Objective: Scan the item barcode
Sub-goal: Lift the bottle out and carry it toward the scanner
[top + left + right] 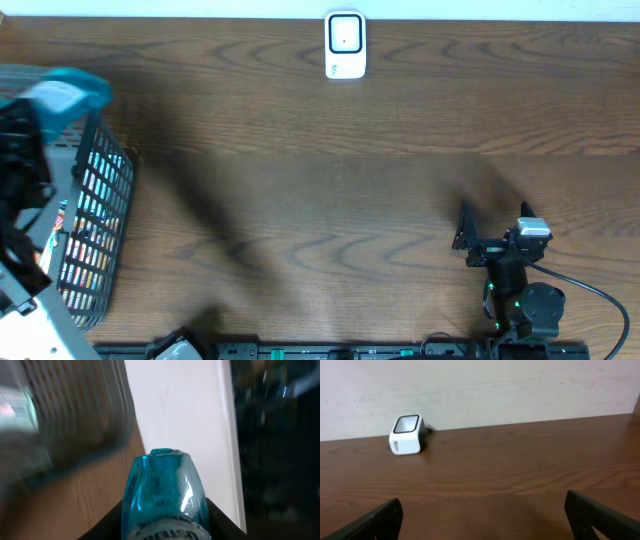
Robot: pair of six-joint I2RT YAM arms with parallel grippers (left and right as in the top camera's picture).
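Left gripper (165, 527) grasps blue bottle (162, 490) over basket (100, 200) at table's left edge, probably bound for scanner (345, 45) at far edge. Right gripper (482, 512) released, empty, parked near front edge.

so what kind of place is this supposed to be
Probably a mock shop checkout: a white barcode scanner stands at the far edge of the wooden table, a grey plastic basket sits at the left, and a blue bottle is held near it.
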